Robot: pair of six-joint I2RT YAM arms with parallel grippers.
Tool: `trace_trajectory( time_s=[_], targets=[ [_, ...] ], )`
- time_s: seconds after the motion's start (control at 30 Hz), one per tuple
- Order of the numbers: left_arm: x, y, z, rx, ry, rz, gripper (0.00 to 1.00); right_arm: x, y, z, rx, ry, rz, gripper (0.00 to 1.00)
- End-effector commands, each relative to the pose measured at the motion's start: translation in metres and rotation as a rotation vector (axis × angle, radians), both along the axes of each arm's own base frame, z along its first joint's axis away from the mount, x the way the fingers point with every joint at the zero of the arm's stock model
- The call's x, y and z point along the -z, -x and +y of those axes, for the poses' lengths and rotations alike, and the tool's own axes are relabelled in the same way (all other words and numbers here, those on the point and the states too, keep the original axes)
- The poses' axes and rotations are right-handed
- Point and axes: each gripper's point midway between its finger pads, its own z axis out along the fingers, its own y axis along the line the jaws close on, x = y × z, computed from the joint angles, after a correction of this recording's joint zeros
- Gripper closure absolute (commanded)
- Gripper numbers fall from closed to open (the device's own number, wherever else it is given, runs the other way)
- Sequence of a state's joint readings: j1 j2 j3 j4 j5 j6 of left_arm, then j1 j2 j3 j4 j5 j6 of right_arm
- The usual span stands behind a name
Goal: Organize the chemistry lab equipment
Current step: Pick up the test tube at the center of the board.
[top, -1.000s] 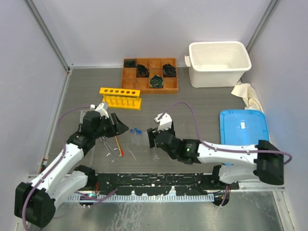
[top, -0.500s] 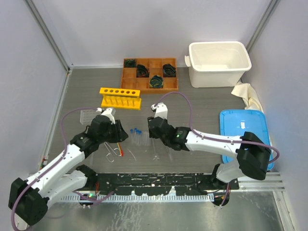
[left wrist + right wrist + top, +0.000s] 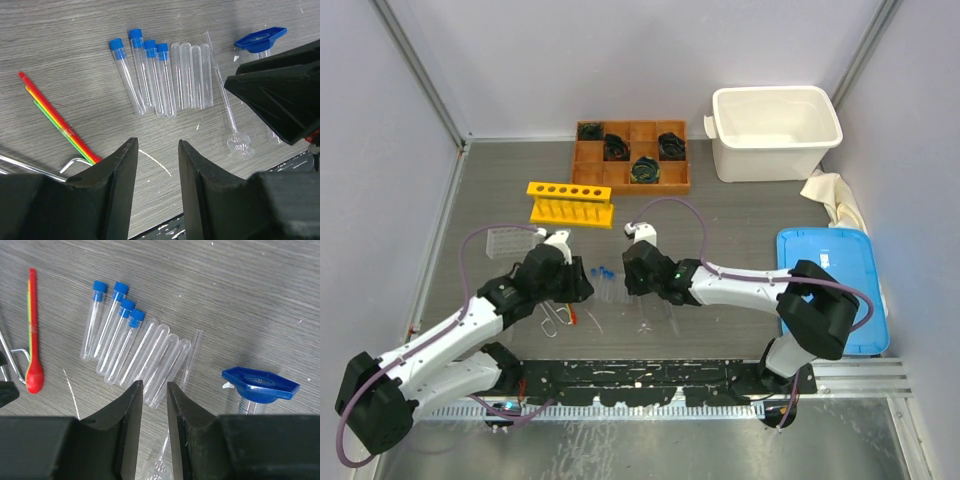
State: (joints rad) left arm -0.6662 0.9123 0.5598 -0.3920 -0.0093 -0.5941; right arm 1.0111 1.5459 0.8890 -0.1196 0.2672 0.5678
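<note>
Well, we begin at the left pincer [image 3: 156, 148], low in its wrist frame: matte black fingers a narrow gap apart, with nothing between them. Above the gap lie four clear tubes with blue caps [image 3: 154, 80], side by side, and four clear uncapped tubes [image 3: 186, 75] just to their right. A thin glass rod [image 3: 222, 95] slants past those, and a stack of red, yellow and green plastic spoons lies at the left.

The right pincer [image 3: 154, 388] is also narrowly parted. We see nothing held in it as it hangs over the round ends of the uncapped tubes.

The table [image 3: 740, 215] is gray with a fine wood grain and small white scuffs. In the top view the yellow rack [image 3: 570, 203] stands left of centre, apart from the tubes. A wooden tray [image 3: 630, 155] and a white tub [image 3: 775, 130] sit along the upper edge, and a blue lid [image 3: 825, 270] lies at the right. Pale walls close in the sides.
</note>
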Motion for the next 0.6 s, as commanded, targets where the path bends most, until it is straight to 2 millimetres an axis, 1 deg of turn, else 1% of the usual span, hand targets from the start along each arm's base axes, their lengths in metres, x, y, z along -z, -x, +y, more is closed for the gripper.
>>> trace_trajectory(
  time_s=[0.0, 0.03, 0.27, 0.3, 0.57],
  targets=[
    [-0.021, -0.013, -0.012, -0.003, 0.040, -0.073, 0.61, -0.004, -0.007, 0.010, 0.017, -0.065, 0.018, 0.69],
    [-0.020, -0.012, -0.013, 0.000, 0.038, -0.070, 0.61, -0.001, -0.008, 0.009, 0.020, -0.061, 0.023, 0.71],
    [-0.016, -0.009, -0.019, 0.018, 0.020, -0.065, 0.62, 0.018, -0.011, 0.007, 0.031, -0.024, 0.047, 0.72],
    [-0.016, -0.009, -0.020, 0.021, 0.016, -0.065, 0.62, 0.019, -0.007, 0.011, 0.008, -0.033, 0.068, 0.72],
    [-0.015, -0.007, -0.024, 0.033, 0.003, -0.070, 0.62, 0.027, -0.007, 0.013, 0.001, -0.027, 0.093, 0.72]
  ],
)
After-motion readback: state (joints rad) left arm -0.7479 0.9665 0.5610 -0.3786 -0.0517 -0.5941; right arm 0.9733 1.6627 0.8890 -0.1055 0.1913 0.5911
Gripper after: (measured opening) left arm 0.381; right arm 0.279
